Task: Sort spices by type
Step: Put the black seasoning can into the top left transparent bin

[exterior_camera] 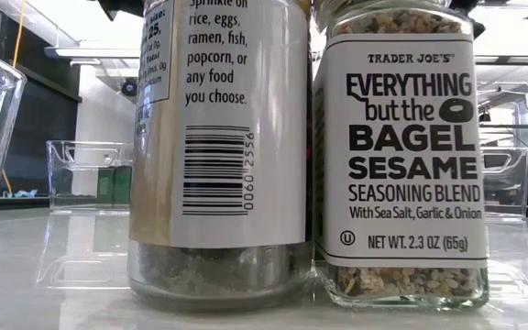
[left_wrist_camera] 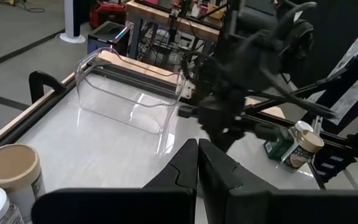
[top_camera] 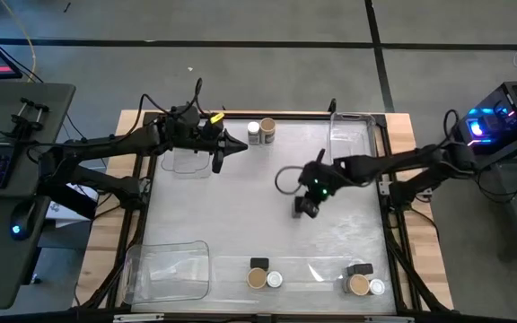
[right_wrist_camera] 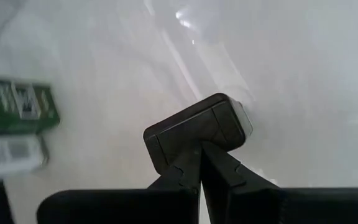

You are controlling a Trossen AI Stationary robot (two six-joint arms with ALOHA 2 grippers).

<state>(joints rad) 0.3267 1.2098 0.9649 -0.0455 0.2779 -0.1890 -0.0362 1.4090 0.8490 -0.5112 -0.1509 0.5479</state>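
My right gripper (top_camera: 306, 205) hangs over the middle of the white table, slanting down, shut on a black boxy spice (right_wrist_camera: 197, 127). My left gripper (top_camera: 240, 144) is shut with nothing in it near the far edge, beside a white-topped jar (top_camera: 254, 134) and a tan-topped jar (top_camera: 267, 128) standing on their bases. Near the front edge stand two groups of spices: a black one (top_camera: 258, 264), a tan-topped one (top_camera: 256, 279) and a white-topped one (top_camera: 275, 280), and another such trio (top_camera: 361, 280) farther right. Only dark bits of my arms show at the top of the low view. My right gripper pinches the black boxy spice at its near edge (right_wrist_camera: 213, 142), only at the fingers' free ends. The fingers come slanting down from the table's right side. The box shows its dark top beyond the fingertips; whether it is clear of the table I cannot tell.
Clear plastic bins stand at the far left (top_camera: 191, 163), the far right (top_camera: 353, 135) and the near left (top_camera: 169, 269), and a flat clear one (top_camera: 317, 267) lies along the front edge. Two spice jars (exterior_camera: 218, 156) (exterior_camera: 397, 156) fill the low view close up. Wooden rails frame the table (top_camera: 240, 224).
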